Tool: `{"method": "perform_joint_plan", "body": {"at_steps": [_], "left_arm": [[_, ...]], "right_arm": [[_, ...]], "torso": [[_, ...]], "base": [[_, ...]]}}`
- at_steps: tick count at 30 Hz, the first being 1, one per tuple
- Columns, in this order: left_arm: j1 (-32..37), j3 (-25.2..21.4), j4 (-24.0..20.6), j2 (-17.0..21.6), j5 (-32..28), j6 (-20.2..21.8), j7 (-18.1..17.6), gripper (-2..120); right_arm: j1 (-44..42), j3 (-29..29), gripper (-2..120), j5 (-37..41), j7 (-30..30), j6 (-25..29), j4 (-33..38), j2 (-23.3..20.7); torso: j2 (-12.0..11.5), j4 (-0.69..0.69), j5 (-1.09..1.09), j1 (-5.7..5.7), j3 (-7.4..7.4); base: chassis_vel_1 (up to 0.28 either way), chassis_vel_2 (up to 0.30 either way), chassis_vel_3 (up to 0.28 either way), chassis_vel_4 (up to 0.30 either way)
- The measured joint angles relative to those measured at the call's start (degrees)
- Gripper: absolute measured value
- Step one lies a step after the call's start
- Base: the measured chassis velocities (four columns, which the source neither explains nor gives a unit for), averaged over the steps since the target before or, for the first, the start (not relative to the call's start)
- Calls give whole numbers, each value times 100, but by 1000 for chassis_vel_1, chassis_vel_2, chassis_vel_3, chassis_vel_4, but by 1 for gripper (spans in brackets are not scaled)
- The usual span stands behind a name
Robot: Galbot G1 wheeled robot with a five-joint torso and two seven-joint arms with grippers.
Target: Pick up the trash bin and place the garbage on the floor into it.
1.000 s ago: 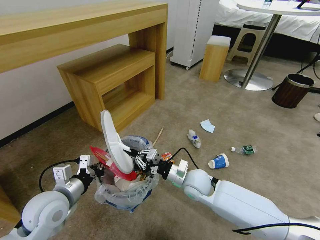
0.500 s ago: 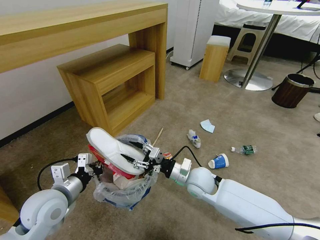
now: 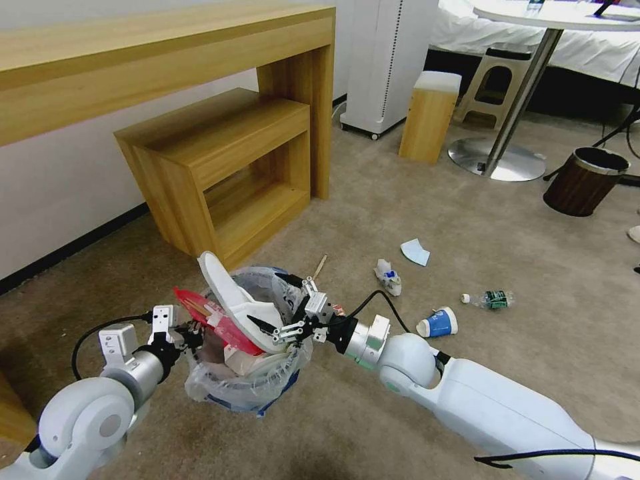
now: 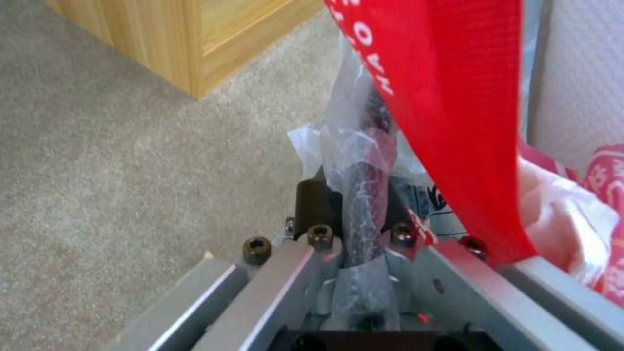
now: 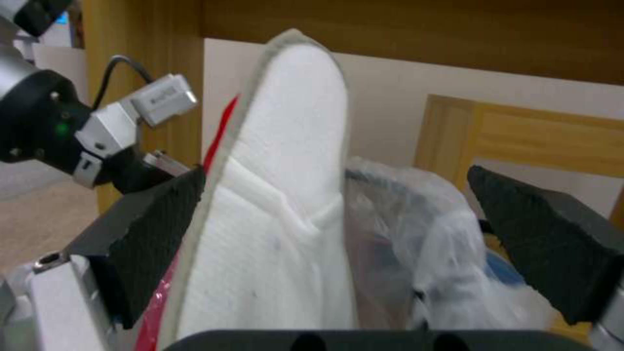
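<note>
- my left gripper [image 3: 179, 331] is clamped on the rim of the small round bag-lined trash bin [image 3: 243, 380], held above the carpet.
- a white slipper [image 3: 233, 303] leans up out of it.
- my right gripper [image 3: 285, 327] sits spread wide around the slipper, gripping nothing.

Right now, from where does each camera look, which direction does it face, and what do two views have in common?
Head view: from the head, down at the carpet; both arms show, the trash bin held at its rim by the left gripper.
Left wrist view: along its fingers, shut on the bin's bagged rim.
Right wrist view: between its open fingers, toward the white slipper.
Shared: slipper and bin appear in head and right wrist views.
</note>
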Motion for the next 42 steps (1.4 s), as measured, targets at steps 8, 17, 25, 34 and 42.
{"method": "perform_joint_plan", "body": {"at_steps": [8,17,25,34,42], "left_arm": [[106,-78,-109,55,-85,-1,-44,0],[159,-108,-104,84,-274,34,-233,0],[224,-208,41,153,-1089,229,-736,0],[228,-427,213,-24,-1610,352,-1139,0],[156,-492,278,-215,-1697,443,-1458,0]], "right_arm": [[-142,534,100,-3,-13,64,-51,-4],[-469,1160,100,20,-25,196,-3,-109],[-677,1467,100,82,53,318,43,-328],[-937,1848,98,130,228,424,-91,-726],[-1402,2189,97,133,253,471,-73,-1060]], "torso": [[0,0,0,0,0],[0,0,0,0,0],[0,0,0,0,0],[0,0,1,0,0],[0,-2,1,0,0]], "base": [[0,0,0,0],[0,0,0,0],[0,0,0,0],[0,0,0,0],[0,0,0,0]]}}
